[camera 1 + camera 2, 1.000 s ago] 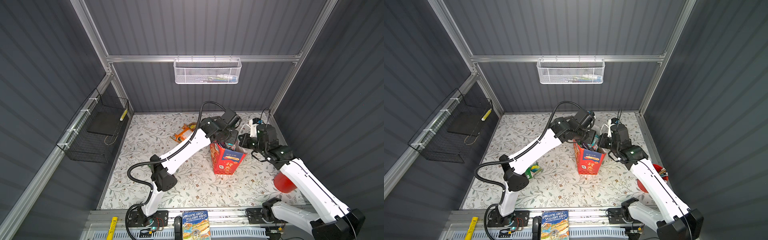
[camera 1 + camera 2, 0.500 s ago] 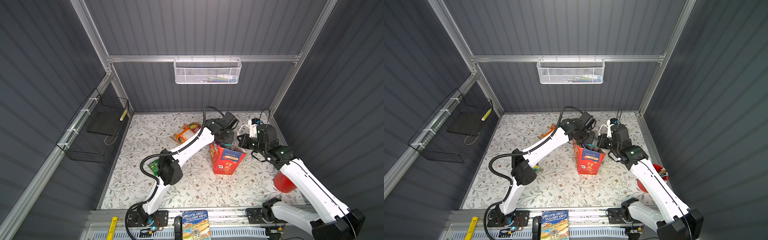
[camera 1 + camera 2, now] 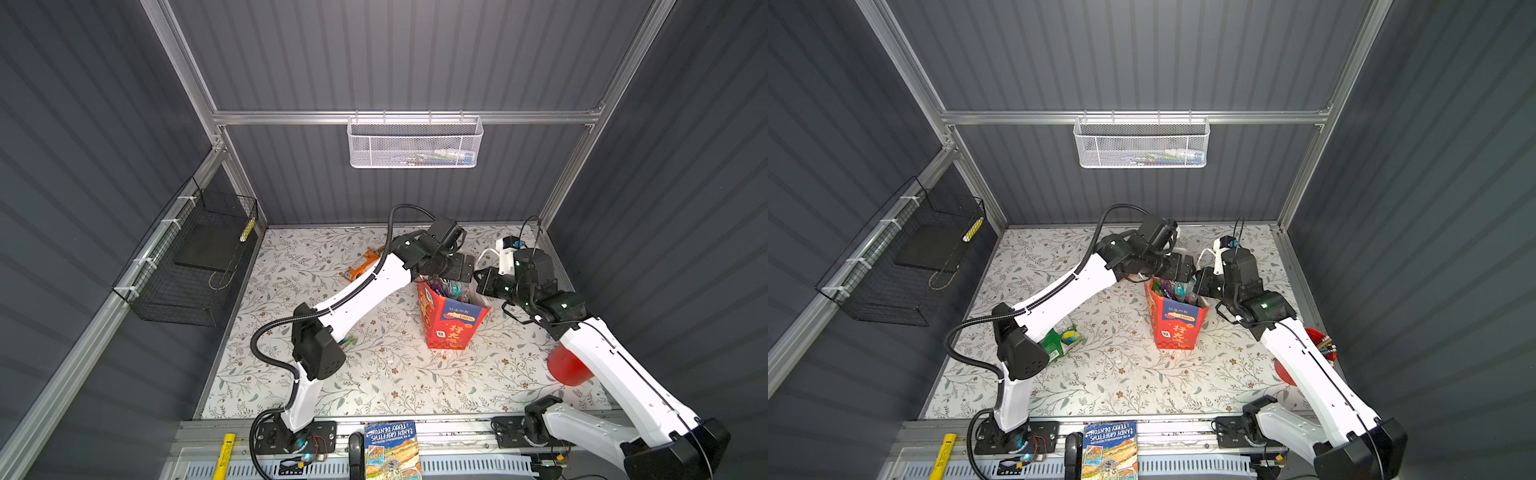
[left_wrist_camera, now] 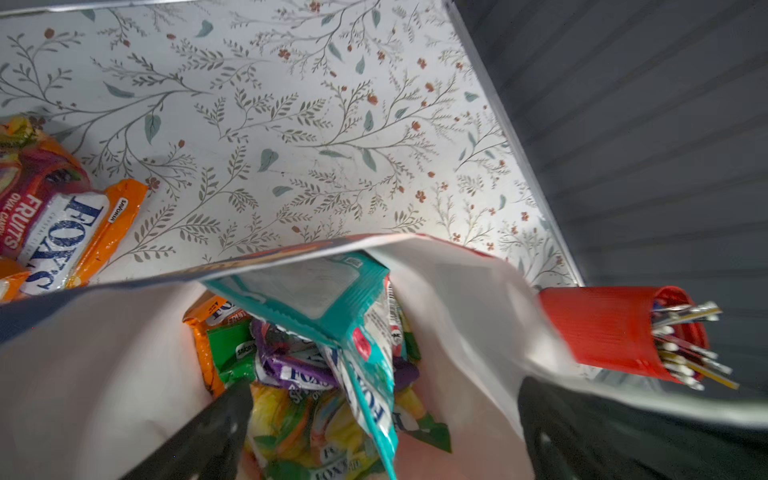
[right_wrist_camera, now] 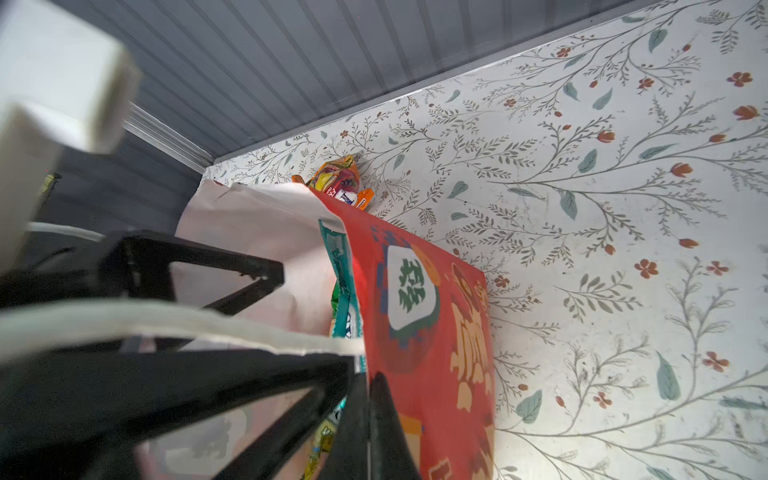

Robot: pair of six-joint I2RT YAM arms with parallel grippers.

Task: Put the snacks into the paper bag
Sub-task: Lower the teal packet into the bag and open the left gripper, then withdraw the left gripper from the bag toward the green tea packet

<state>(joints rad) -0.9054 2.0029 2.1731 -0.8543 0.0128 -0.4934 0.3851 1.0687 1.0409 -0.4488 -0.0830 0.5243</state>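
Snacks sit directly between the left fingers [image 4: 216, 428], which are spread wide over the mouth of the paper bag [image 4: 104, 353] and grip nothing. A teal packet [image 4: 307, 299] lies loose between them, tilted, its upper end by the bag's far rim and its lower end down among the other packets. Below it inside the bag are a purple packet [image 4: 291, 368], a green packet [image 4: 226, 345], an orange packet [image 4: 199, 324] and a yellow-green packet [image 4: 291, 436].

The right fingers [image 5: 380, 419] are pressed together on the bag's rim near a corner, beside the red printed wall. A white cord handle [image 5: 208, 328] runs across just next to them.

In both top views the bag [image 3: 451, 328] [image 3: 1177, 328] stands upright on the floral bench [image 3: 374, 374], near its middle, with both arms meeting at its open top.

Two snacks lie outside it. An orange FOX'S packet [image 3: 361, 266] [image 4: 62, 232] is on the bench behind and to the left of the bag, partly hidden by the left arm. A green-yellow packet [image 3: 1065, 338] lies by the left arm's elbow, well apart from the bag.

A red cup [image 3: 567, 368] holding thin sticks stands near the right wall, partly behind the right arm.
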